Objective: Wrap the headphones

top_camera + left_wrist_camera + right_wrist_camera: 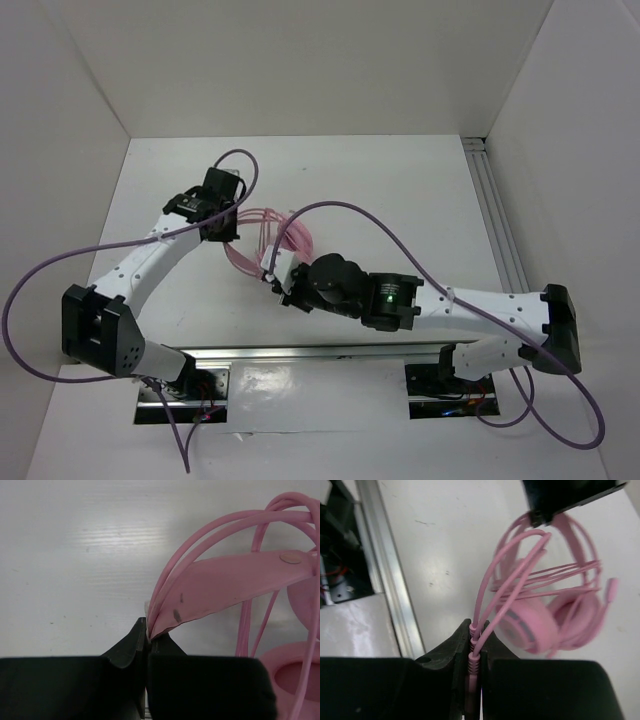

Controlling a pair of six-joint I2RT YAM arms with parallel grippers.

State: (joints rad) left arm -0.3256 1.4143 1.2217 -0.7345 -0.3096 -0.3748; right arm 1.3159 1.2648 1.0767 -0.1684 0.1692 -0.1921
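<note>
The pink headphones [268,232] hang between my two grippers at mid table. My left gripper [226,228] is shut on the headband [220,587], pinching the middle of its arch between the fingertips. An ear cup [292,677] shows at the lower right of the left wrist view. My right gripper [278,272] is shut on the thin pink cable [481,605], with the ribbed plug ends [472,662] held between the fingers. The cable runs up in several loops around the ear cups [530,622] and headband [570,530].
An aluminium rail [320,352] runs along the near edge between the arm bases. Another rail [497,215] runs along the right wall. Purple robot cables [400,245] arc over both arms. White walls enclose the table on three sides.
</note>
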